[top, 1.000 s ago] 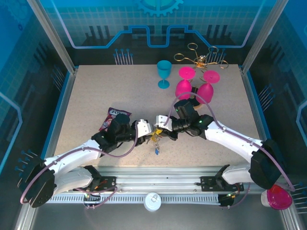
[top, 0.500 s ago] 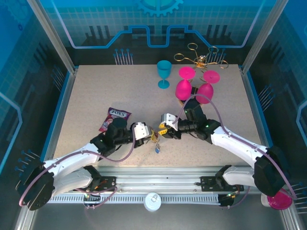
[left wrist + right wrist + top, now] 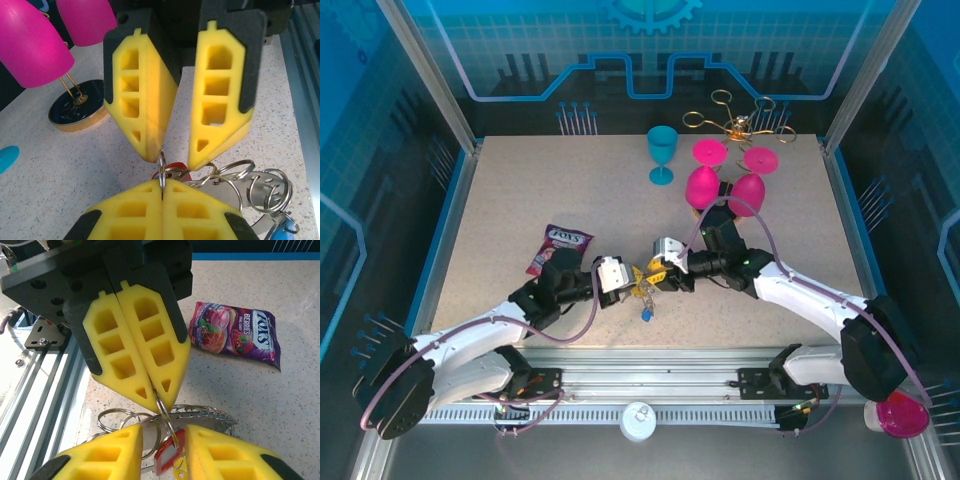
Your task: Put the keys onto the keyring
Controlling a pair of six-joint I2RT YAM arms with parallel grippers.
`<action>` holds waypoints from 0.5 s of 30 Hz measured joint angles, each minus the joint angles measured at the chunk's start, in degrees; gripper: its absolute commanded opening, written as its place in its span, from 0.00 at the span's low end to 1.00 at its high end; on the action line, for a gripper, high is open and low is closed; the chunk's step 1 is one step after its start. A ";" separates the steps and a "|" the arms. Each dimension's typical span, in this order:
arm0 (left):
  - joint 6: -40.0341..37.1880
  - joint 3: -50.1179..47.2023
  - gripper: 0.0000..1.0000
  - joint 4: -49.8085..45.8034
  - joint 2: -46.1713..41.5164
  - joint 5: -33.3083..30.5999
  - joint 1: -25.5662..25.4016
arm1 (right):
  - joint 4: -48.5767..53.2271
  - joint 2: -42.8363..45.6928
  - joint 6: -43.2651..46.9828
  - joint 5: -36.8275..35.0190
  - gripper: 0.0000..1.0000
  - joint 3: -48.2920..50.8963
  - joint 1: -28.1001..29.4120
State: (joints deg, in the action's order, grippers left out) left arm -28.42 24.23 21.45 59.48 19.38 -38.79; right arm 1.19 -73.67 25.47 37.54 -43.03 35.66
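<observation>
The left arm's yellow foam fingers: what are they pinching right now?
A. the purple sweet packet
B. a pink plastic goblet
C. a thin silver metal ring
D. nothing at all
C: in the left wrist view the left arm's yellow foam fingers are pressed shut on a thin silver metal ring standing edge-on between their tips.

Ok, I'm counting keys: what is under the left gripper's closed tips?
A thin metal ring pinched in the left gripper, and below it a red key head, loose silver rings and a blue key head. A yellow key head also shows beside the red one.
</observation>
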 measured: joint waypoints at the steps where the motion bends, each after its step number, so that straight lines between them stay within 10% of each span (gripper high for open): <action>1: 0.00 -0.02 0.00 0.04 -0.02 0.00 0.00 | 0.02 -0.07 -0.04 -0.07 0.23 0.02 0.00; 15: 0.00 -0.07 0.00 -0.11 -0.79 0.00 0.07 | 0.74 0.37 0.28 -2.16 0.00 0.00 0.00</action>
State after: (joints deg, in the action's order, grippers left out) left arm -28.42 24.16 21.34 58.70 19.38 -38.72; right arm 1.93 -73.30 25.76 35.38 -43.03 35.66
